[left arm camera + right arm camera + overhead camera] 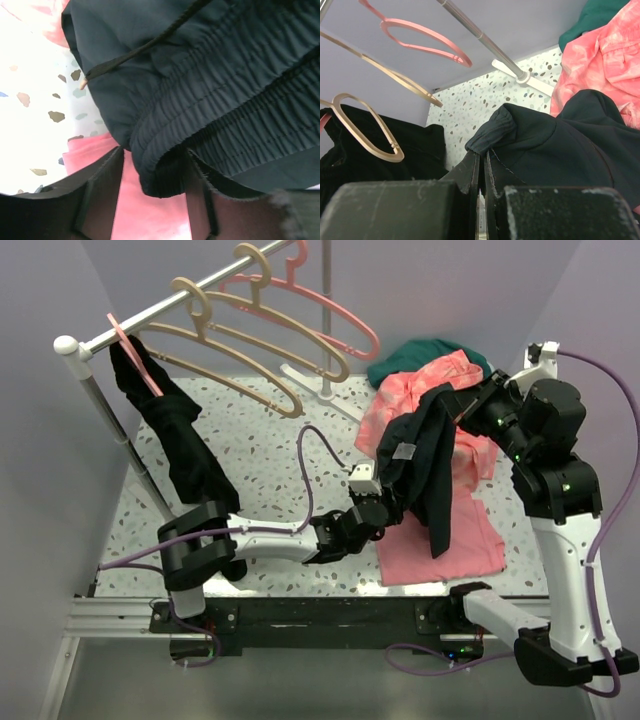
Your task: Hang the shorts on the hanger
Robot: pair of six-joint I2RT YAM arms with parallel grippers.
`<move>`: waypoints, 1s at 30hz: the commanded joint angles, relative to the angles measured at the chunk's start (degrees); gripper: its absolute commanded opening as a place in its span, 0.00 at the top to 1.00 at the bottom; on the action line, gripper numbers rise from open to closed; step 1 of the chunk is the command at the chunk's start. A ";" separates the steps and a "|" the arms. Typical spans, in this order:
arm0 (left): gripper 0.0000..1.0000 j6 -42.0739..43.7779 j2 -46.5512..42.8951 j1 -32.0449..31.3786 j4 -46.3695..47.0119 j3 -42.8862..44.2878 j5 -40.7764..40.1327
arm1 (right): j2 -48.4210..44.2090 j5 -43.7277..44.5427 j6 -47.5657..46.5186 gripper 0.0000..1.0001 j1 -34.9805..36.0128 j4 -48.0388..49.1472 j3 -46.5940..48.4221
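Observation:
The dark shorts [430, 455] hang in the air over the table, held up at the top by my right gripper [462, 405]. In the right wrist view its jaws [482, 156] are shut on a bunched edge of the shorts [560, 145]. My left gripper [385, 490] is at the lower left edge of the cloth. In the left wrist view the elastic waistband [225, 75] dips between its fingers [155, 151], touching the right one, and the jaws stand apart. A drawstring [130, 55] dangles. The beige hanger [208, 318] hangs on the rail at the back left.
A pink cloth [440, 550] lies under the shorts, with a teal cloth [420, 355] behind it. A long black garment [180, 450] hangs from a pink hanger at the rail's left end. Another pink hanger [340, 322] and the rail's post [325, 330] stand behind.

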 commanded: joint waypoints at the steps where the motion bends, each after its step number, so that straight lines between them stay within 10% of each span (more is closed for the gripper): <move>1: 0.51 -2.47 0.49 0.14 0.83 2.61 -1.30 | -0.40 -1.27 0.26 1.00 -0.02 2.55 2.57; 6: 1.00 -0.03 -2.40 1.81 -3.73 0.94 -2.00 | -0.84 0.04 -0.71 1.00 0.06 1.50 3.28; 18: 1.00 15.18 -29.20 1.72 -51.42 7.08 -2.00 | -5.06 11.64 -10.02 1.00 0.06 -6.50 -9.02; 30: 1.00 25.74 -24.14 1.81 -75.17 41.25 -2.97 | 1.69 16.04 -12.49 0.96 0.06 -13.43 2.73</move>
